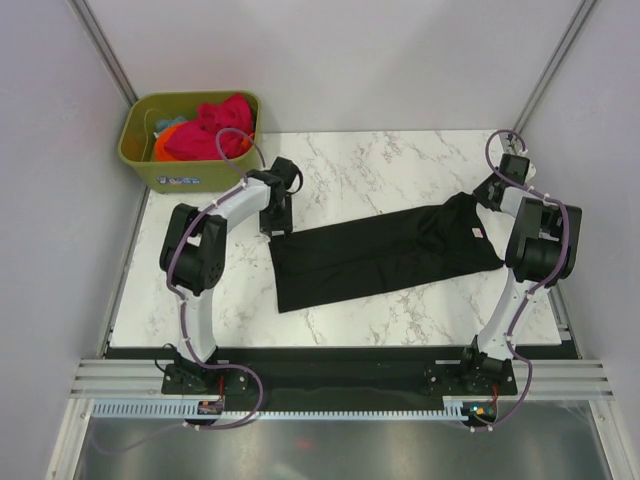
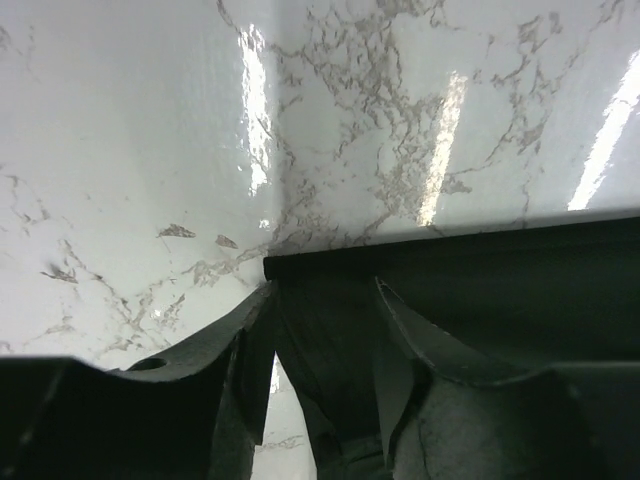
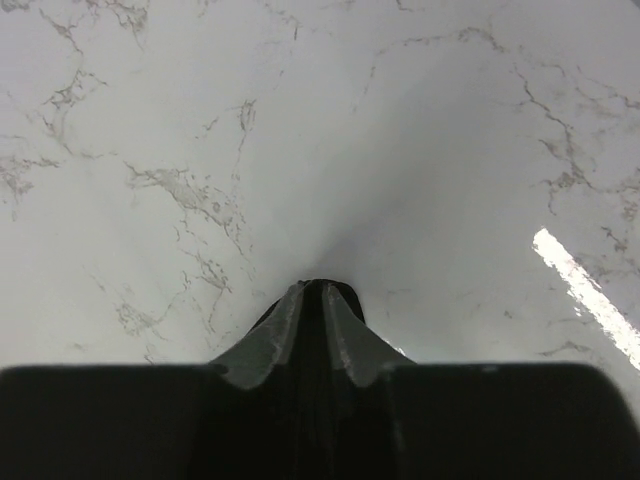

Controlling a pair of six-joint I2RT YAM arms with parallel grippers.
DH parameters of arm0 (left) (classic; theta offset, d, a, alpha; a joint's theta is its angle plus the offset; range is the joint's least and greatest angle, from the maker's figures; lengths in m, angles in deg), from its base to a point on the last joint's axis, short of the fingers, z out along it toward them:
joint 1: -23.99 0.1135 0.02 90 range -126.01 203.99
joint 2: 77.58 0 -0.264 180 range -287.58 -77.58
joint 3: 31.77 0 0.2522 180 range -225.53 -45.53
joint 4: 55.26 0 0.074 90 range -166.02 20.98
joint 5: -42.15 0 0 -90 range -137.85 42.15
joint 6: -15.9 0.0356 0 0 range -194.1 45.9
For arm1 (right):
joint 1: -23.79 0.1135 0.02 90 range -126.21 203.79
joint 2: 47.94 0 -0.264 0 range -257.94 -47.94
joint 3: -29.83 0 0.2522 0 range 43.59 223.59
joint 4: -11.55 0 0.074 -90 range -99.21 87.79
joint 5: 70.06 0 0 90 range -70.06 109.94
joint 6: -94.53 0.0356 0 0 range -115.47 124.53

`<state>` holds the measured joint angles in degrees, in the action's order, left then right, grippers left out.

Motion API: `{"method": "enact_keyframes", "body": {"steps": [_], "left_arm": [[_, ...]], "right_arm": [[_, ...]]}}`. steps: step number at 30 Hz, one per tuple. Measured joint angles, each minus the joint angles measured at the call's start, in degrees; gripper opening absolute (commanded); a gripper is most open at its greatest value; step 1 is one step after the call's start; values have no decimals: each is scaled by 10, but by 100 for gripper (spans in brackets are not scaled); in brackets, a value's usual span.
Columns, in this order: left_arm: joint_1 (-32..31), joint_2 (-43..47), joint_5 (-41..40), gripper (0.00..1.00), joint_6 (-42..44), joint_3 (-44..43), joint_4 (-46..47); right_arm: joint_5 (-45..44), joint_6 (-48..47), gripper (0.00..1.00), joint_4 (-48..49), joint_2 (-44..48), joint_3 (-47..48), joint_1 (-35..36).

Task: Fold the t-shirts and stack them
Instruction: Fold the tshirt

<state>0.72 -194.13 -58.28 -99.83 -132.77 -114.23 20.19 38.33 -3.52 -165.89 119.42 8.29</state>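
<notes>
A black t-shirt (image 1: 380, 255) lies folded into a long band across the marble table, its small neck label (image 1: 478, 235) at the right end. My left gripper (image 1: 275, 228) is at the band's far left corner. In the left wrist view, the left gripper (image 2: 325, 290) has its jaws partly open with black cloth (image 2: 520, 270) just beyond their tips. My right gripper (image 1: 487, 195) is at the far right corner. In the right wrist view, the right gripper (image 3: 322, 288) is shut with a bit of black cloth (image 3: 346, 294) at its tips. A pink-red tee (image 1: 215, 125) and an orange tee (image 1: 165, 145) lie in the bin.
An olive-green plastic bin (image 1: 180, 172) stands at the table's far left corner, just behind my left arm. Grey walls close in the left, right and back. Bare marble (image 1: 400, 160) lies behind the shirt and in front of it (image 1: 420, 315).
</notes>
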Motion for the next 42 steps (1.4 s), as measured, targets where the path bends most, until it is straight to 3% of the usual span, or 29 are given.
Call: {"method": "enact_keyframes", "body": {"steps": [3,7,14,20,28,31,32,33,36,42], "left_arm": [[1,18,1,51,9,-6,-6],[0,91,26,52,17,8,-15],[-15,231,115,51,17,136,19],[-24,228,165,51,11,231,39],[-28,202,165,52,-6,247,81],[-28,174,159,41,-12,247,90],[-28,169,156,35,-13,247,91],[-28,164,152,22,-16,247,92],[-28,161,139,4,-21,246,92],[-28,160,118,2,-22,245,94]], "right_arm": [[10,0,33,-13,0,12,0],[6,-1,39,-70,4,43,0],[-3,-18,43,-156,72,55,4],[19,-65,45,-196,115,50,38],[21,-113,52,-229,133,-11,128],[16,-126,53,-236,133,-19,150],[9,-131,54,-236,132,-19,154],[5,-135,54,-235,131,-19,156],[-24,-152,52,-230,123,-19,166],[-69,-167,49,-227,107,-26,183]]}}
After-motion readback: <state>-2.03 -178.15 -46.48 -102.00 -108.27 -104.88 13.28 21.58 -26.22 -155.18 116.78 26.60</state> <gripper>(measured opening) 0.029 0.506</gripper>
